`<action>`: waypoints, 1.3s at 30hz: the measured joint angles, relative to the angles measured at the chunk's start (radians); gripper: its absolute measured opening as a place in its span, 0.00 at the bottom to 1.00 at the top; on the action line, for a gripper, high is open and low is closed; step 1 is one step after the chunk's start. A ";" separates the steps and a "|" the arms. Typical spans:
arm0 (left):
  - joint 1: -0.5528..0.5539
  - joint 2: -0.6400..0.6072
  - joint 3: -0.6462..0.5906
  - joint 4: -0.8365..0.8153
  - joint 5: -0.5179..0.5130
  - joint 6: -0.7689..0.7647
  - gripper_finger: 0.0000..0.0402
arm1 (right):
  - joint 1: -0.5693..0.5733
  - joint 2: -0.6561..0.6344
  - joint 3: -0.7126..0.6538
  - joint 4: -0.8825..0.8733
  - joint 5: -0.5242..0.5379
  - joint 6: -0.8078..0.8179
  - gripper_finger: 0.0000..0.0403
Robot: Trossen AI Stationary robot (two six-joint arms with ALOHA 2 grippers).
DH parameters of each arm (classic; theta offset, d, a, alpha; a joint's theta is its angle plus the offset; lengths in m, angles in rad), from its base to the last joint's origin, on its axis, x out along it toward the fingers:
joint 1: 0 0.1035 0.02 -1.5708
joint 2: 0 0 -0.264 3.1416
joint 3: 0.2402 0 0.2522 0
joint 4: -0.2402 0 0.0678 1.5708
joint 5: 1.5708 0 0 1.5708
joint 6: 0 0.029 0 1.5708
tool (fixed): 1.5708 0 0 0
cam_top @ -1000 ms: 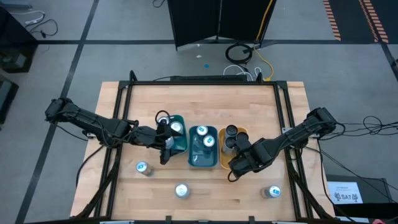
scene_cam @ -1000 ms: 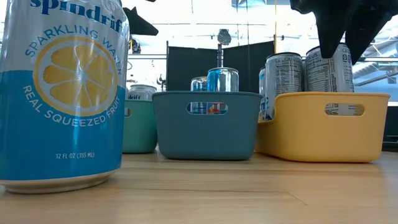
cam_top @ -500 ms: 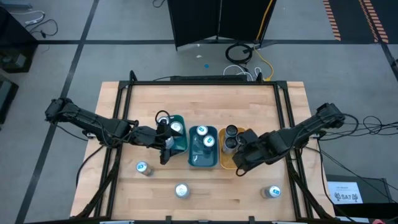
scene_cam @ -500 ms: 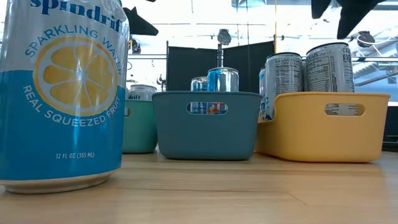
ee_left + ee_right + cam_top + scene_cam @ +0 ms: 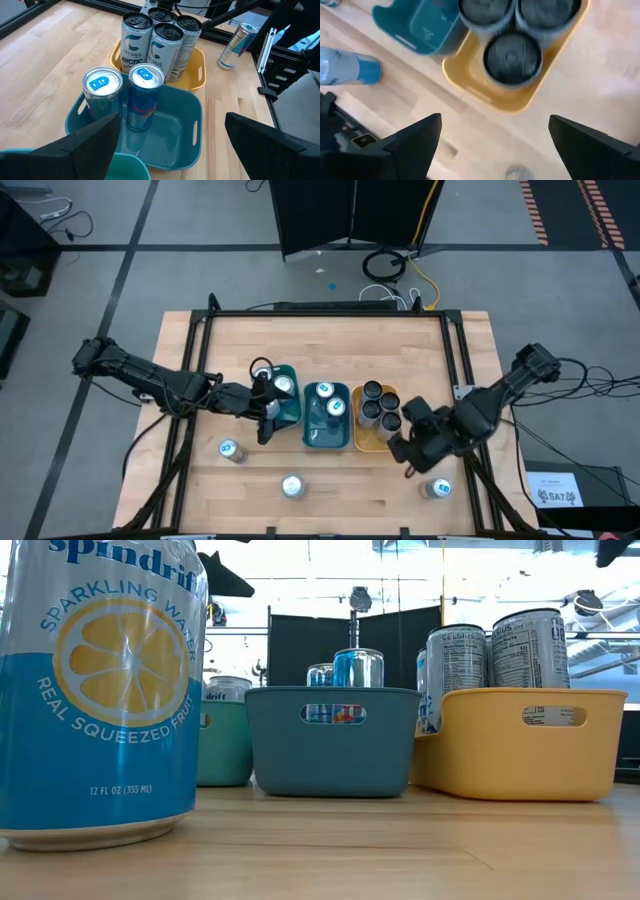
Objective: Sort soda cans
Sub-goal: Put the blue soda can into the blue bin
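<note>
Right hand (image 5: 409, 463) empty, beside trayed cans (image 5: 378, 406)

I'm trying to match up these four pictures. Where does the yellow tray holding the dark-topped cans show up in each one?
High view: the yellow tray sits right of the table's middle, beside the dark teal tray.
Low view: yellow tray at right, cans standing in it.
Left wrist view: yellow tray beyond the dark teal tray.
Right wrist view: yellow tray at upper middle.
Shared landmark: the dark teal tray beside it.
</note>
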State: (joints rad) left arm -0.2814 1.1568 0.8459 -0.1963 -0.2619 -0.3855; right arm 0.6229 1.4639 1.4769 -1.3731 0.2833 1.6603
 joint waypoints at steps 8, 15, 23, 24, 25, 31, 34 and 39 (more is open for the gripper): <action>0.000 0.000 0.000 0.000 0.000 0.000 0.92 | 0.162 0.000 0.000 -0.070 -0.089 0.294 0.90; 0.000 0.000 0.000 0.001 0.000 0.000 0.92 | 0.274 0.026 0.000 -0.084 -0.174 0.480 0.90; 0.000 0.000 0.000 0.001 0.000 0.000 0.92 | 0.352 0.097 0.000 -0.041 -0.232 0.557 0.90; 0.000 0.000 0.000 0.000 0.000 0.000 0.92 | 0.357 0.102 0.000 -0.040 -0.233 0.567 0.90; 0.000 0.000 0.000 0.001 0.000 0.000 0.92 | 0.364 0.109 0.000 -0.039 -0.234 0.579 0.90; 0.000 0.000 0.000 0.000 0.000 0.000 0.92 | 0.382 0.172 0.000 0.007 -0.247 0.583 0.90; 0.000 0.000 0.000 0.000 0.000 0.000 0.92 | 0.382 0.212 0.000 -0.006 -0.269 0.576 0.90; 0.000 0.000 0.000 0.001 0.000 0.000 0.92 | 0.381 0.245 0.000 -0.008 -0.270 0.564 0.89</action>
State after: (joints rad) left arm -0.2813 1.1569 0.8461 -0.1952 -0.2619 -0.3855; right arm 1.0035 1.7094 1.4773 -1.3811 0.0132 2.2245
